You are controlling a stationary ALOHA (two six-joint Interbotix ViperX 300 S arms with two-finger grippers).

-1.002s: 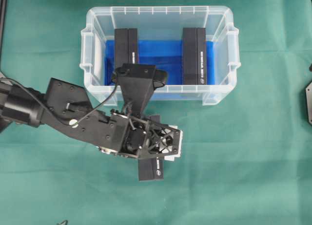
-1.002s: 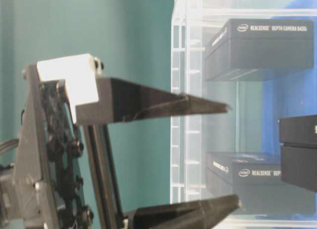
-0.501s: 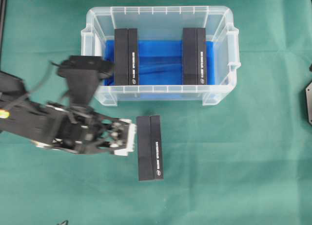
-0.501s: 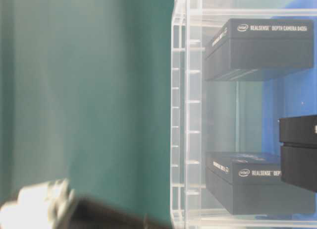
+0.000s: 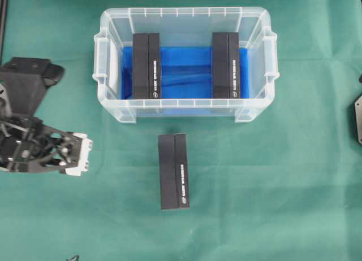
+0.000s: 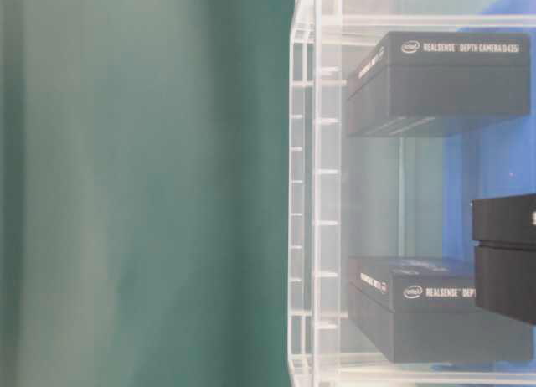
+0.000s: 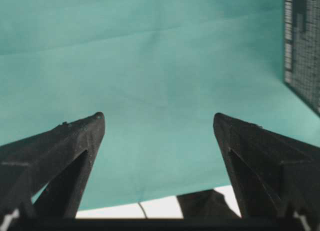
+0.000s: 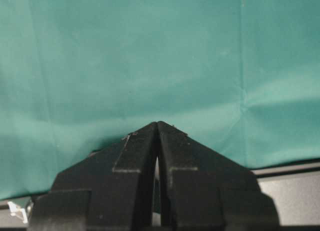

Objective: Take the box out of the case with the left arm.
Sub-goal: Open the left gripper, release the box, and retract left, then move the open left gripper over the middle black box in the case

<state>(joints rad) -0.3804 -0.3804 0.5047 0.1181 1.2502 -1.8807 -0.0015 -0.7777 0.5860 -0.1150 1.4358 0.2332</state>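
The clear case (image 5: 185,16) with a blue floor stands at the back of the green cloth, and two black boxes (image 5: 146,66) (image 5: 225,65) stand inside it. A third black box (image 5: 173,170) lies on the cloth in front of the case, apart from it. Its labelled corner (image 7: 302,41) shows at the top right of the left wrist view. My left gripper (image 5: 77,154) is at the far left, well away from that box. It is open (image 7: 157,118) over bare cloth with nothing between its fingers. My right gripper (image 8: 157,124) is shut on nothing above the cloth.
The table-level view shows the case's ribbed wall (image 6: 314,194) with both inner boxes (image 6: 444,81) (image 6: 435,307) behind it. A dark piece of the right arm (image 5: 357,120) sits at the right edge. Green cloth (image 5: 271,204) covers the table.
My left arm has drawn back to the left, off the box on the cloth, with its gripper still open. It has left the table-level view. The box has stayed in place.
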